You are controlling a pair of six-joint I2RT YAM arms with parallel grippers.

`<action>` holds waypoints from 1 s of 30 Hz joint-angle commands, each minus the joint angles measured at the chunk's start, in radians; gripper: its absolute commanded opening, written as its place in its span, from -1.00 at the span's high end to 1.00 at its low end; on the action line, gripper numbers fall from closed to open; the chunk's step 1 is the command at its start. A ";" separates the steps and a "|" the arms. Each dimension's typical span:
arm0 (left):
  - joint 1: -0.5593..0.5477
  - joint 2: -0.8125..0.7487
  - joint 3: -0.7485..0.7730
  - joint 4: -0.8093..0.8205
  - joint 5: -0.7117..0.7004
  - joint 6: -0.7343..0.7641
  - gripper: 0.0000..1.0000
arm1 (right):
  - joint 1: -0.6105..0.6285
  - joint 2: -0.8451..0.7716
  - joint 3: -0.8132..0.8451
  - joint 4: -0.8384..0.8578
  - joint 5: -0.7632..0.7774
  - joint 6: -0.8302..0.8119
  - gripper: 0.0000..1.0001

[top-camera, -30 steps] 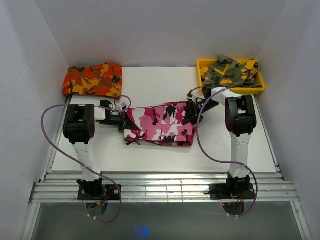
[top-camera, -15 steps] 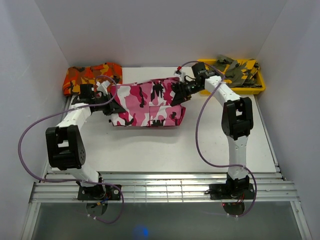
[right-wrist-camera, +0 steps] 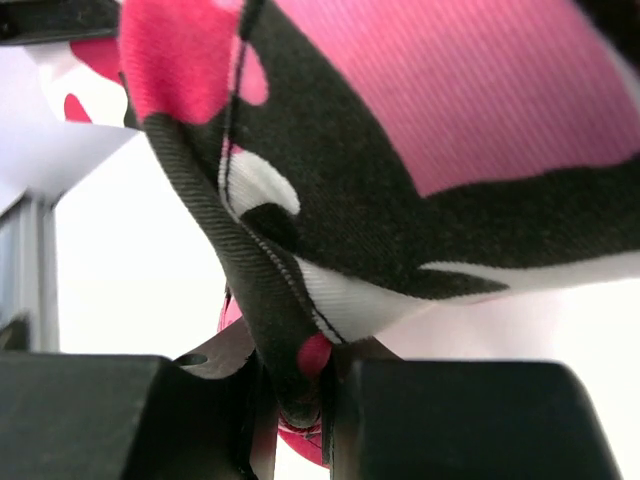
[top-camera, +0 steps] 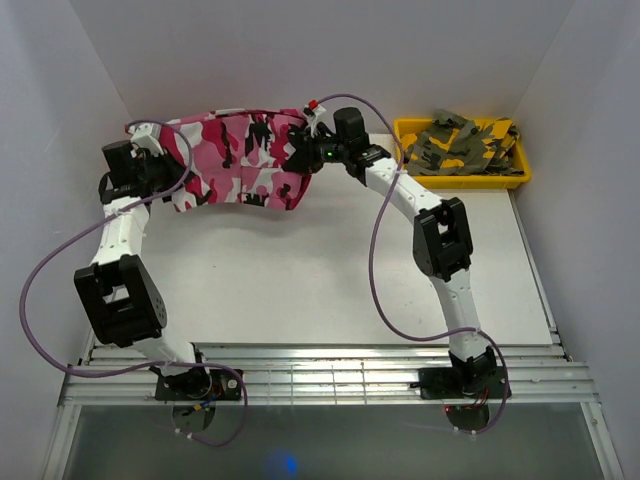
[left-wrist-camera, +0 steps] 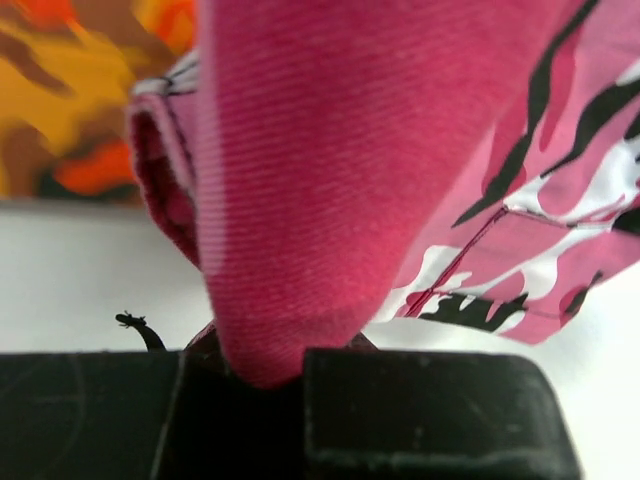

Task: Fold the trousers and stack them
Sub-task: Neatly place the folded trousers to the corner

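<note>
**Item 1. Trousers [top-camera: 240,158]:** pink, magenta, white and black camouflage print. They are folded into a broad band stretched between the two sets of jaws. The band is at the far side of the table [top-camera: 330,260], and its lower edge hangs loose below the line between the jaws. Whether that edge touches the table cannot be told.

**Item 2. Left gripper [top-camera: 158,172]:** holds the band's left end. The jaws are nearly closed, pinching a rounded magenta fold. In the wrist view the fabric rises up and away from the jaws and fills most of the picture.

**Item 3. Right gripper [top-camera: 303,155]:** holds the band's right end. The jaws are nearly closed on a thin black-and-white seamed edge. The cloth spreads upward and outward from the pinch.

**Item 4. Orange-red camouflage trousers [left-wrist-camera: 70,90]:** seen from the left wrist, beyond the left jaws and behind the held fabric. Almost wholly covered by the pink band in the top view.

**Item 5. Yellow tray [top-camera: 405,128]:** beyond the right jaws, on the side away from the band, at the far right corner.

**Item 6. Olive-grey camouflage trousers [top-camera: 465,145]:** heaped in the yellow tray, well apart from both jaws.
</note>
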 commanded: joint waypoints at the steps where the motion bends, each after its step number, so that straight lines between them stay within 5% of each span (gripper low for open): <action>1: 0.045 0.014 0.092 0.195 -0.083 0.018 1.00 | 0.029 0.063 0.078 0.437 0.163 0.120 0.84; 11: 0.109 0.114 0.146 0.333 -0.088 -0.094 1.00 | 0.126 0.313 0.236 0.682 0.474 0.112 0.84; 22: 0.086 0.114 0.215 0.226 0.022 -0.081 1.00 | 0.083 0.343 0.195 0.651 0.493 0.097 0.82; 23: 0.074 0.132 0.242 0.195 0.009 -0.083 1.00 | 0.079 0.336 0.180 0.647 0.505 0.105 0.67; 24: 0.062 0.146 0.297 0.142 -0.032 -0.094 1.00 | 0.075 0.330 0.164 0.643 0.516 0.108 0.19; 28: -0.044 0.272 0.486 -0.007 -0.125 -0.135 1.00 | 0.039 0.342 0.164 0.561 0.548 0.155 -0.31; 30: -0.065 0.336 0.582 -0.107 -0.149 -0.170 1.00 | 0.020 0.339 0.155 0.504 0.536 0.140 -0.74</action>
